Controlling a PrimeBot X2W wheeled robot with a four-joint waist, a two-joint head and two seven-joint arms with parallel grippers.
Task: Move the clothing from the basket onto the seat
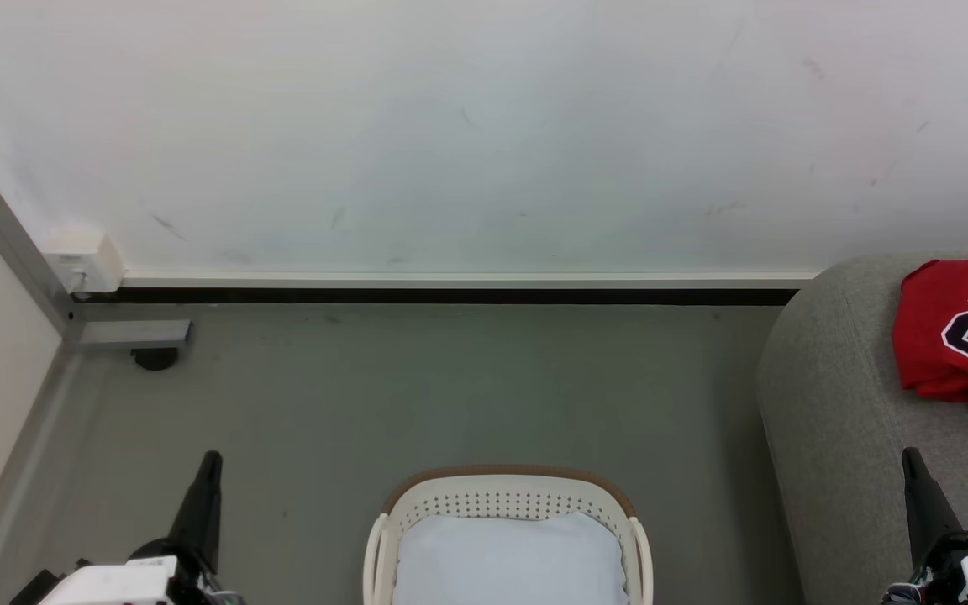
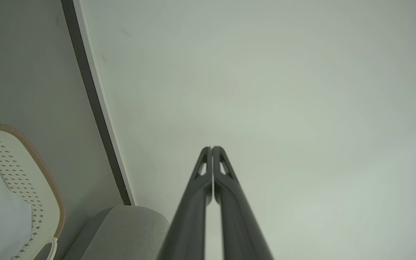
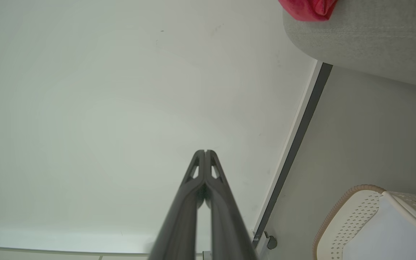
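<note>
The red clothing (image 1: 959, 332) with a black white-edged "23" lies crumpled on the grey seat (image 1: 837, 420) at the right edge of the head view; a red fold of the clothing (image 3: 307, 9) also shows on the seat (image 3: 367, 36) in the right wrist view. On the floor at bottom centre stands the white perforated basket (image 1: 505, 504) with a brown rim; inside it I see just pale lining. My left gripper (image 1: 210, 460) is shut at the lower left, holding nothing. Over the seat's near edge my right gripper (image 1: 911, 456) is shut, holding nothing. Both wrist views show closed fingertips (image 2: 211, 148) (image 3: 205, 151) pointing at the wall.
A white wall with a dark baseboard (image 1: 450, 295) runs across the back. A grey metal rail and bracket with a black foot (image 1: 155, 357) sit in the left corner, beside a white wall box (image 1: 85, 260). Grey floor (image 1: 450, 386) lies between basket and wall.
</note>
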